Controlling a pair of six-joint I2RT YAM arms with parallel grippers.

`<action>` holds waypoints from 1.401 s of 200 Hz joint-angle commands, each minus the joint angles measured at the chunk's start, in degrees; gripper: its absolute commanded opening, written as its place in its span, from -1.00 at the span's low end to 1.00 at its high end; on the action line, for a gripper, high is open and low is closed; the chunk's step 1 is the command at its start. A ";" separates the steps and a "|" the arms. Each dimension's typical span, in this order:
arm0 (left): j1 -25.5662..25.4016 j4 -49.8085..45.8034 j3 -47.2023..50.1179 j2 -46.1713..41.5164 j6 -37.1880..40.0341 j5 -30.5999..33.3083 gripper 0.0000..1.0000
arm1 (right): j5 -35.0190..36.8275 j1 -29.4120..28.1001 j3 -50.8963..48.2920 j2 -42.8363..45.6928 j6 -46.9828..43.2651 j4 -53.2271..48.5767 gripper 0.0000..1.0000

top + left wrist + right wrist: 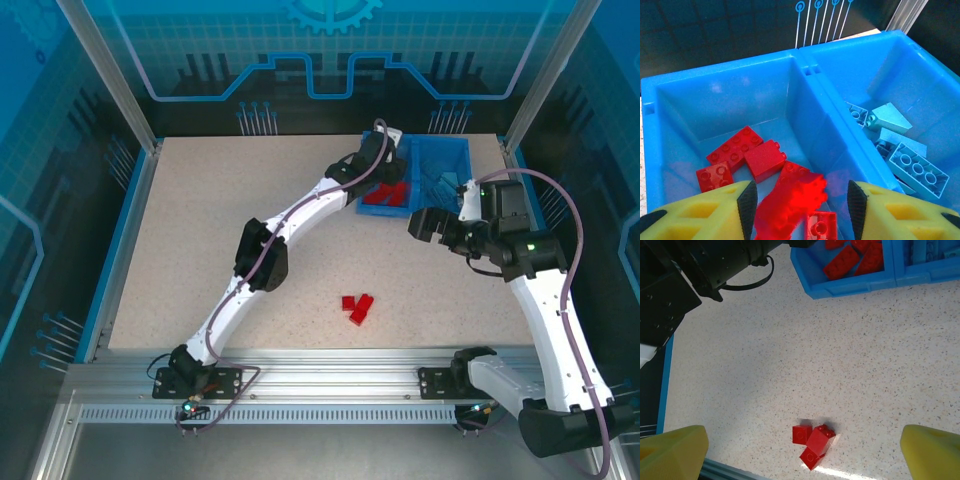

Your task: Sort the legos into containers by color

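Left jaws point(802, 200): parted, hanging over the left compartment point(695, 110) of the bin point(440, 165). A blurred red brick point(790, 207) sits between the pads point(747, 200) with a gap on the right-pad side, so it reads as loose, not clamped. Directly below it, other red legos point(740, 155) lie on that compartment's floor. The central wall point(832, 130) is just to the right, and past it the light blue legos point(912, 167) lie in the right compartment point(920, 80). That is the correct side for red.

Right jaws point(802, 457): spread wide and empty, held above the tabletop point(865, 365) just off the bin's near wall.

What the coming move turns on is a trio of red legos point(812, 445) lying out on the tabletop, well apart from the bin. In the right wrist view the trio sits centred between the yellow fingers. From above, it lies toward the near edge and toward the robot's left of the right jaws. The three touch in a clump, and one looks tipped against the others. The clump has no single long axis, and each brick's own axis is too small to call.

Judgement: the right arm is nearer and free, while the left arm is out over the bin. A straight drop would come down clear of all three, and the jaws likely need to pick an outer brick. The red side of the bin is the far one from the right arm.
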State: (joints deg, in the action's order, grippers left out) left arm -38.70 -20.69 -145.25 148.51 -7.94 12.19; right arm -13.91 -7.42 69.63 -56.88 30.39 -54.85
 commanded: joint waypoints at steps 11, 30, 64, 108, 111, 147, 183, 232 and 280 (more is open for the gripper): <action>-0.28 -1.91 -0.36 -7.13 -0.74 -0.15 0.08 | -0.01 1.00 -0.18 -0.05 -0.82 -0.26 1.00; -0.47 0.20 8.66 -15.86 -1.48 -0.71 0.09 | -0.02 0.97 -0.78 -0.41 -1.11 -0.65 1.00; -0.58 14.09 39.45 -40.04 -0.88 -3.37 0.09 | -2.74 -0.23 -3.00 -1.86 -0.80 -1.01 1.00; -0.59 15.54 68.08 -68.34 11.26 -10.22 0.18 | -0.67 -11.92 -8.11 -5.51 4.91 3.21 1.00; -0.55 14.89 69.67 -69.98 12.52 -10.73 0.19 | -0.16 -13.06 -8.44 -5.91 5.39 3.55 1.00; -0.58 8.23 87.64 -88.63 23.80 -16.67 0.32 | 6.10 -25.62 -13.52 -10.21 10.61 7.92 0.98; -0.54 -2.88 98.68 -102.20 41.91 -27.78 0.71 | 10.59 -31.52 -18.31 -14.59 11.07 10.27 0.86; -0.51 -2.86 109.52 -109.61 52.56 -30.39 0.97 | 10.00 -31.96 -20.71 -23.02 24.30 13.88 0.78; -0.61 -1.99 112.27 -107.32 55.15 -32.31 0.97 | 8.66 -32.30 -21.74 -28.62 36.41 19.44 0.64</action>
State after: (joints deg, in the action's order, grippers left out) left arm -39.07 -23.31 -33.69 40.47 43.03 -16.67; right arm -4.97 -38.96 48.23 -83.40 58.02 -38.37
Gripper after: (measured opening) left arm 0.987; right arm 0.844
